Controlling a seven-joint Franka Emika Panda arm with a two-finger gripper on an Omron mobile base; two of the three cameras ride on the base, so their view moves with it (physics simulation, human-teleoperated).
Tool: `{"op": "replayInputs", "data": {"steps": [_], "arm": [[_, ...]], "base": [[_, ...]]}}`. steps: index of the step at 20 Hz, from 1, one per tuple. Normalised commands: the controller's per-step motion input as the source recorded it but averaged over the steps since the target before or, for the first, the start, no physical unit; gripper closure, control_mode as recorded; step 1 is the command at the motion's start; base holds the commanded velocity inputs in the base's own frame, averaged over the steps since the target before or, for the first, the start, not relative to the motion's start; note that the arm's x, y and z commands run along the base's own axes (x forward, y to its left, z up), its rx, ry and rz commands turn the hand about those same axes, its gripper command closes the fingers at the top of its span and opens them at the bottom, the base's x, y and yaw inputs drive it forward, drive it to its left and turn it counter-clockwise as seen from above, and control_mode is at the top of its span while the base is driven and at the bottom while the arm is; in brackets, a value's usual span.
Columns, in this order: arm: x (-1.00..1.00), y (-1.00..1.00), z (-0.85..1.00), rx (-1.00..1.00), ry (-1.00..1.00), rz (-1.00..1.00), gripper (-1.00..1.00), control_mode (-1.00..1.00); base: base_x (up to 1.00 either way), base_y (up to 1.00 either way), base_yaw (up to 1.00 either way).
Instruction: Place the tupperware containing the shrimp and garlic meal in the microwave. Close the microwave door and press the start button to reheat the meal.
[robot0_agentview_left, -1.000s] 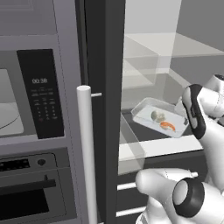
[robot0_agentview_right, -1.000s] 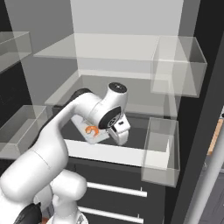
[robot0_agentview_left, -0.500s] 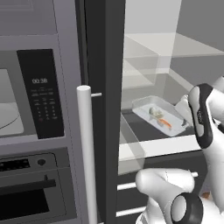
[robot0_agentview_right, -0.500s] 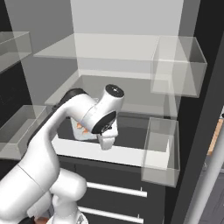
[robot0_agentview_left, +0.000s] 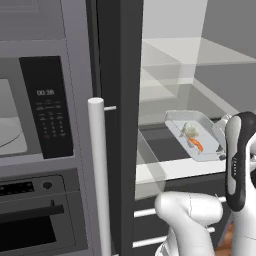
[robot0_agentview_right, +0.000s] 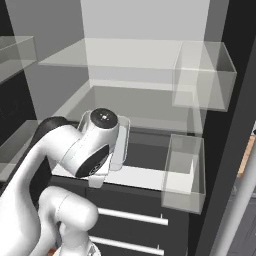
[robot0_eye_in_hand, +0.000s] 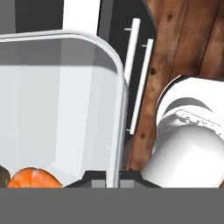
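While lifted higher than a second ago, tupperware (robot0_agentview_left: 197, 134) (shrimp (robot0_agentview_left: 196, 144) inside) in the pinching tool (robot0_eye_in_hand: 112, 177).

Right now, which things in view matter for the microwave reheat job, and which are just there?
Job:
- tupperware, gripped at its rim by the gripper
- shrimp and garlic bulb inside it
- microwave, with its keypad panel

Just there:
- oven below the microwave
- fridge shelves and door bins

Right of the microwave (robot0_agentview_left: 35, 120), beyond the fridge door handle (robot0_agentview_left: 99, 175): tupperware (robot0_agentview_left: 197, 134) above the fridge shelf (robot0_agentview_left: 170, 170), shrimp (robot0_agentview_left: 196, 144) and garlic (robot0_agentview_left: 189, 130) inside; drawers (robot0_agentview_right: 135, 220) below.
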Motion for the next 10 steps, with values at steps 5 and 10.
{"op": "replayInputs", "data": {"steps": [5,10], "arm": [[-0.35,0.0,0.36,0.0,-0.1,-0.01,1.0,-1.0],[-0.11,0.0,0.42,0.0,-0.02,0.0,1.0,-1.0]], "base": [[0.0,0.0,0.0],[0.0,0.0,0.0]]}}
